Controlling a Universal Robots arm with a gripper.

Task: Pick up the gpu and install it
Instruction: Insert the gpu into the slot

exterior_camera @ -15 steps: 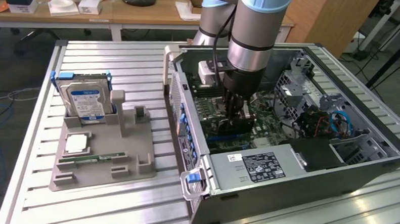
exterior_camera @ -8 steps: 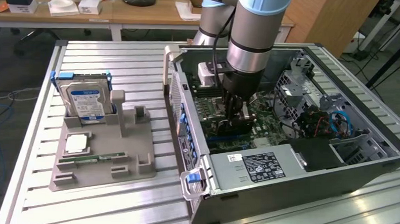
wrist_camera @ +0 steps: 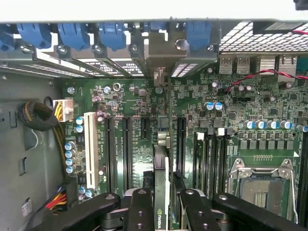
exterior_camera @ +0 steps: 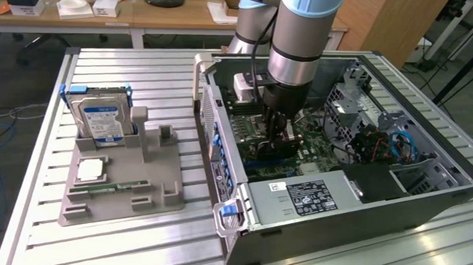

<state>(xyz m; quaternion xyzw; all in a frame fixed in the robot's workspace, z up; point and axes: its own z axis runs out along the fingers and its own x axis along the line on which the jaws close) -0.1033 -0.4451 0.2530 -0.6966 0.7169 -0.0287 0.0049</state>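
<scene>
One gpu (wrist_camera: 162, 192) on edge, clenched in the tool (wrist_camera: 163, 211), bracket end toward the case's (exterior_camera: 425, 203) rear slots.

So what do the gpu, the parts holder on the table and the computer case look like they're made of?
The gpu, gripped edge-on by the gripper: dark circuit board with a pale, shiny bracket, probably metal. The parts holder: matte grey with rounded posts, likely plastic, perhaps printed. The computer case: thin grey sheet metal by its folded, perforated panels, with blue clips that look plastic.
</scene>
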